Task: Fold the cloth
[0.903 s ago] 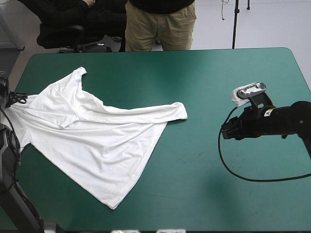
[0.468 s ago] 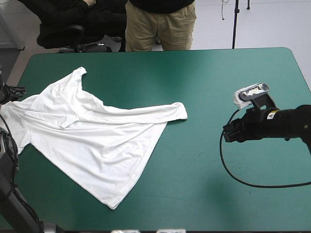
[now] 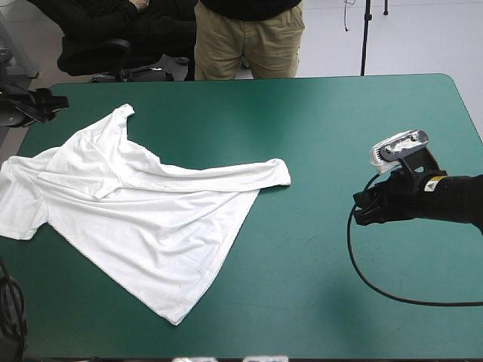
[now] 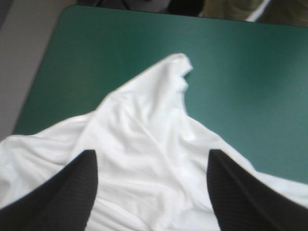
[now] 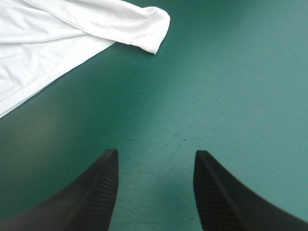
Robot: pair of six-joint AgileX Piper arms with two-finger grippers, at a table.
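While T-shirt [image 3: 143,219] lies flat | left gripper [image 4: 151,159], right gripper [image 5: 156,156] parted | label [image 3: 433,182] unreadable

The right arm [image 3: 453,197] is a matt black tube with a small yellow-and-white label [image 3: 432,182] just behind the right gripper [image 3: 361,210]. That gripper's fingers [image 5: 94,192] are broad black fins, finely ribbed and tapering to blunt tips. The left gripper [image 4: 152,156] has fingers [image 4: 67,192] of the same black, ribbed make
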